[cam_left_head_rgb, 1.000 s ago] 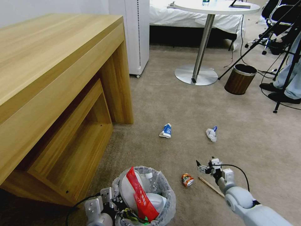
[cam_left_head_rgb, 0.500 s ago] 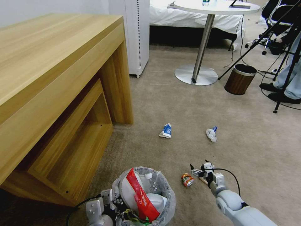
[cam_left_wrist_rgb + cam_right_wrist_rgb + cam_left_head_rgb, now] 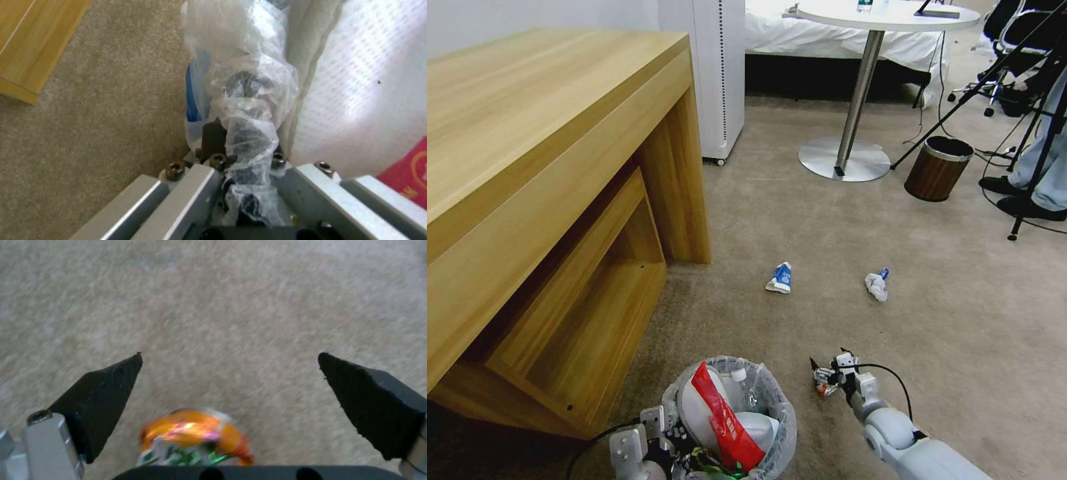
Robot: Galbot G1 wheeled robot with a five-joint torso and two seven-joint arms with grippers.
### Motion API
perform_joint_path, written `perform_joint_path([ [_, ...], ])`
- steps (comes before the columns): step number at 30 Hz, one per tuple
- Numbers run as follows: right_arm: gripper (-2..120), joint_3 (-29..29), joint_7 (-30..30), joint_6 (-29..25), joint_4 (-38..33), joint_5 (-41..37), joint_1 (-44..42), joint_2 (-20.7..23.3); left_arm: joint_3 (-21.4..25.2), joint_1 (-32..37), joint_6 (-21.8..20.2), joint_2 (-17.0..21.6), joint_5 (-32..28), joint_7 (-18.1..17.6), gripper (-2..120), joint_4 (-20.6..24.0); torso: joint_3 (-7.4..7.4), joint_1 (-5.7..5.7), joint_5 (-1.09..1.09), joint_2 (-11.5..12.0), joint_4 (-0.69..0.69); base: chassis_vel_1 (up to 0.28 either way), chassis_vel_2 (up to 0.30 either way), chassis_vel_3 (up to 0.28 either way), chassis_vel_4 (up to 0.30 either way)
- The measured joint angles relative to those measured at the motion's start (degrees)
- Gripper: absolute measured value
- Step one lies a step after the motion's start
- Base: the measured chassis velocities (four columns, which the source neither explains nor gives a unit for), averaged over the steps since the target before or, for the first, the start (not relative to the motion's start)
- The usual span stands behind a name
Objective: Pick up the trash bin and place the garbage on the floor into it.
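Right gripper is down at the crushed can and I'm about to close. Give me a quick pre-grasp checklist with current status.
1. Right gripper open: ok.
2. Crushed orange can between the black fingertips: ok, though low in the right wrist view.
3. Fingertips down at the beige carpet: cannot tell.
4. Left gripper shut on the rim of the clear-bag-lined round trash bin: ok.
5. Room left in the bin: cannot tell; a white slipper and red wrapper already fill much of it.

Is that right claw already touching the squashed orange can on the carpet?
Apart. In the right wrist view, the crushed can lies between the right gripper's open black fingers, with bare carpet showing on both sides of it.
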State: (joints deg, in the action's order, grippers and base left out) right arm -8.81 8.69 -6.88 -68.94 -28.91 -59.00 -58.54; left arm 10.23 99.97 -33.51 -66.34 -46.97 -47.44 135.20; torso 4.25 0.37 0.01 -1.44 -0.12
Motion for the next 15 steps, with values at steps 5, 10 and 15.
perform_joint_path([
  [5,100,-0.9,0.4,0.0,0.0,0.2,-0.2,-0.1,-0.1,-0.1,0.0,0.0,0.2,0.0,0,-0.1,0.00,0.00,-0.01,0.0,0.00,0.000,0.000,0.000,0.000],
  [10,100,-0.8,0.5,0.0,-0.1,0.5,-0.9,0.0,-0.2,-0.3,0.0,0.1,0.2,0.0,0,-0.2,0.00,0.00,0.00,0.0,0.00,0.000,0.000,0.000,0.000],
  [15,100,-0.1,0.4,-0.5,-0.5,1.3,-2.7,1.2,-0.4,-0.6,0.1,0.3,0.0,0.0,0,-0.2,0.00,0.00,-0.01,0.0,0.00,0.000,0.000,0.000,0.000],
])
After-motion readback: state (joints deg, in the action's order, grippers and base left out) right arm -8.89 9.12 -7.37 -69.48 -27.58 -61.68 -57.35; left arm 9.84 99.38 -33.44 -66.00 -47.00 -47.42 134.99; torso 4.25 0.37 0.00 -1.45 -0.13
